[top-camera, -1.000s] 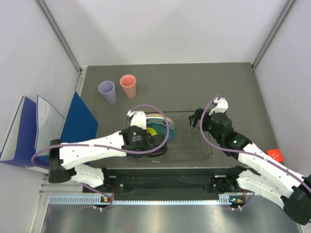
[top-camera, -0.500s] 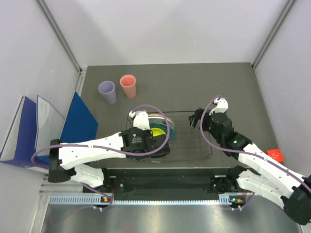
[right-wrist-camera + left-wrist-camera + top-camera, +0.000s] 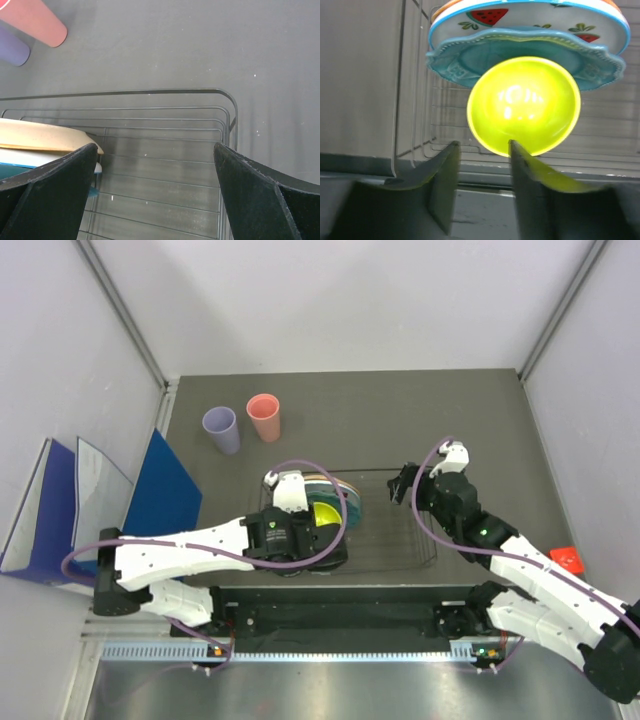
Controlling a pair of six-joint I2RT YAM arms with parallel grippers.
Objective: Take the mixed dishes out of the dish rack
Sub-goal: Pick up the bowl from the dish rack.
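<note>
Left end effector, fingers spread at the bowl rim, may close off-centre, so the bowl slips against the teal plate or catches rack wire.

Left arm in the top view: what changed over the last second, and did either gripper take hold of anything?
The left gripper moved slightly to the right, jaws open at the rim of the yellow-green bowl. Nothing was taken, but the left gripper let go of the bowl. The bowl, the plates behind it in the dish rack, the lavender cup, the salmon-pink cup and the open right gripper stayed put.
</note>
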